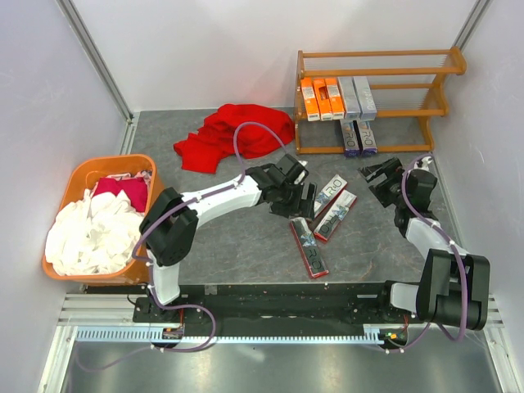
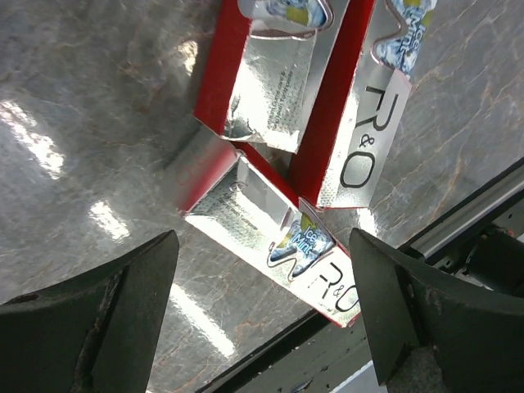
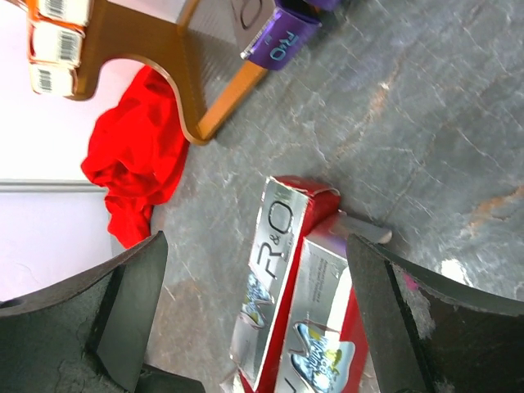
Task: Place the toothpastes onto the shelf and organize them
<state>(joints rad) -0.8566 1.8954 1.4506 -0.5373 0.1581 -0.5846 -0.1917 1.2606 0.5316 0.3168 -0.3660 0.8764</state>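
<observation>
3 red-and-silver toothpastes [image 1: 309,246] lie flat at the centre of the bench [image 1: 246,255] — 2 side by side, the 3rd just toward 6 o'clock. The shelf [image 1: 377,54] at 1 o'clock carries 3 orange boxes [image 1: 321,98] and 2 silver-grey boxes [image 1: 358,97] on its middle tier and 2 purple boxes [image 1: 359,137] on the bottom tier. The left pincer [image 2: 262,278] hovers wide over the centre boxes. The right pincer [image 3: 254,286], at 3 o'clock, is also wide — holding nothing. A red cloth [image 1: 237,135] lies at 11 o'clock and an orange basket [image 1: 110,161] at 9 o'clock.
</observation>
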